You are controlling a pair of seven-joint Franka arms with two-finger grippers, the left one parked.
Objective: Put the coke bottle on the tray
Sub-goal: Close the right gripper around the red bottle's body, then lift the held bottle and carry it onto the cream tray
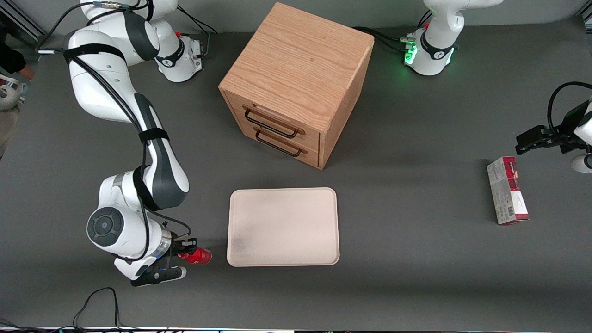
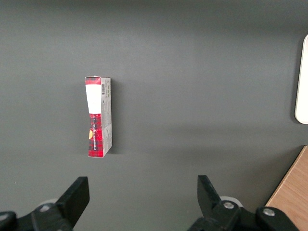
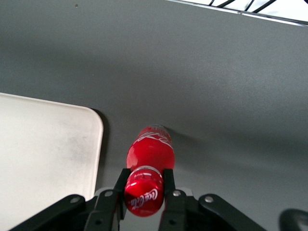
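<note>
The coke bottle is tiny, glossy red, and stands upright on the grey table close beside the tray's near corner at the working arm's end. My gripper is shut on the coke bottle at its capped end, one black finger on each side of the neck. The tray is flat, pale cream, with nothing on it, and lies in front of the cabinet's drawers. Its rounded corner shows just beside the bottle in the right wrist view.
A wooden two-drawer cabinet stands farther from the front camera than the tray. A red-and-white carton lies toward the parked arm's end of the table and shows in the left wrist view. A black cable loops near the table's front edge.
</note>
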